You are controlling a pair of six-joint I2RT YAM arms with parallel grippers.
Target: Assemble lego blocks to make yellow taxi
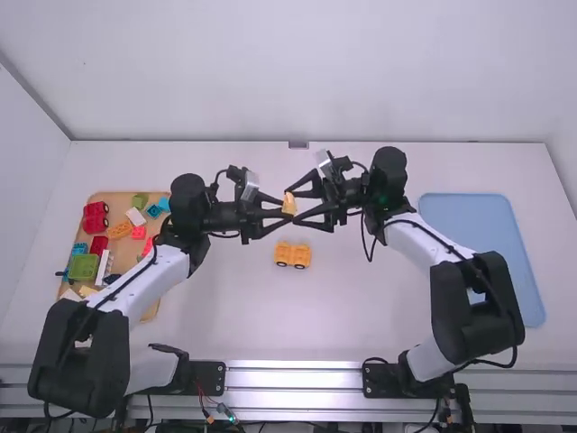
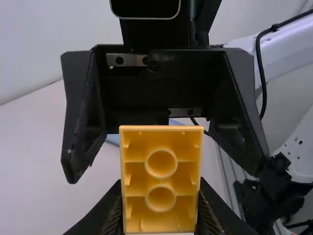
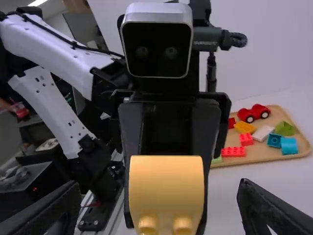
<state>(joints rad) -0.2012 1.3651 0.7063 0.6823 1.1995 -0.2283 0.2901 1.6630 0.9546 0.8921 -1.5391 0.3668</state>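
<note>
The left gripper [image 1: 286, 210] is clamped on the yellow block [image 2: 162, 178]; the right gripper's [image 1: 292, 207] jaws stand apart, one to either side of it. The yellow car [image 1: 292, 256] sits on the white table [image 1: 270, 320], nearer the arm bases than the block, whose far side has the table's edge against a pale wall [image 1: 270, 72]. Left of the block, the left arm [image 1: 149, 275] partly hides the brick tray [image 1: 115, 206]; right of it, the right arm [image 1: 424, 239] overlaps the blue tray [image 1: 487, 234].
</note>
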